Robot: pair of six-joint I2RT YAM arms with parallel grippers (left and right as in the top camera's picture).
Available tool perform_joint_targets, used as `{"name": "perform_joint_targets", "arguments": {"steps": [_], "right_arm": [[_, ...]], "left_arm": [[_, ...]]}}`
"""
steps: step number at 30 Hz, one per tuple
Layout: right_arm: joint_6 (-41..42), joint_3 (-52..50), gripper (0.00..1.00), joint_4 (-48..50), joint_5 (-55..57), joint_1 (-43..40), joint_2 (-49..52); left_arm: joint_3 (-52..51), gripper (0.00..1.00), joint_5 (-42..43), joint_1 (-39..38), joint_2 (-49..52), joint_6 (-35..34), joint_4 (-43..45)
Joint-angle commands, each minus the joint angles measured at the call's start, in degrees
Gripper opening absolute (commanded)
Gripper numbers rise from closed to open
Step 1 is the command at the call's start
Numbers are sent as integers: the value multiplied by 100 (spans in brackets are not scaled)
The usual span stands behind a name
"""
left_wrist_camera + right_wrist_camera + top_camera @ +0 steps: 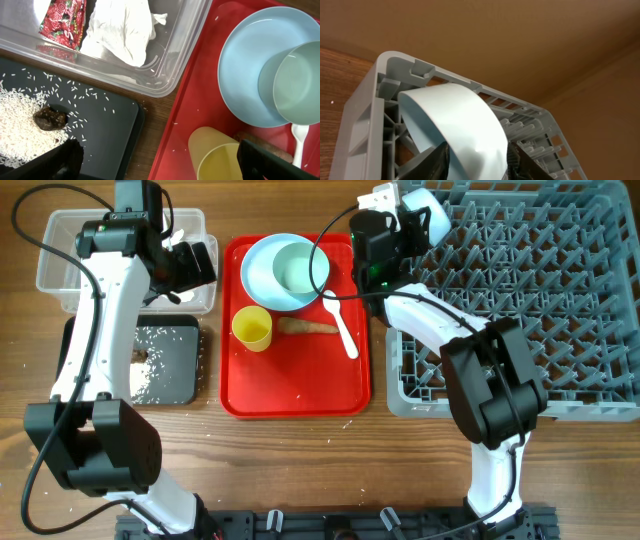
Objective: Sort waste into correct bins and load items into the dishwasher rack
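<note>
My right gripper [408, 222] is opening to let go of a light blue bowl [452, 120] tilted over the far-left corner of the grey dishwasher rack [560, 300], whose corner also shows in the right wrist view [372, 105]. My left gripper [160, 170] is open and empty above the right part of the clear tub. The clear tub [182, 55] holds the red-and-white wrapper [62, 20] and the white tissue [122, 27]. Rice [20, 117] and the brown lump [50, 119] lie on the black tray.
The red tray [235, 395] carries the blue plate [262, 270] with a second blue bowl [300, 268] on it, the yellow cup [252, 328], the brown stick [305, 327] and the white spoon [343, 330]. A few rice grains lie scattered on the tray and table.
</note>
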Motion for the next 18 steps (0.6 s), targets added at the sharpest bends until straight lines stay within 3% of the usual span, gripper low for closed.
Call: {"name": "perform_joint_targets", "arguments": {"steps": [1, 4, 5, 10, 13, 15, 18], "right_arm": [[31, 33, 48, 15, -44, -24, 133], [33, 33, 89, 181, -42, 44, 105], [35, 33, 97, 315, -42, 107, 81], [396, 33, 100, 396, -546, 647, -306], [2409, 35, 100, -1204, -2146, 1038, -850], [3847, 35, 100, -2286, -3799, 1106, -1211], [5209, 35, 100, -3609, -5259, 1106, -1578]], "left_arm": [[90, 100, -13, 17, -127, 13, 17], [90, 100, -13, 17, -127, 11, 15], [90, 100, -13, 17, -127, 13, 17], [90, 100, -13, 17, -127, 13, 17], [90, 100, -13, 17, -127, 13, 17], [90, 100, -13, 17, -127, 11, 17], [90, 100, -13, 17, -127, 13, 17]]}}
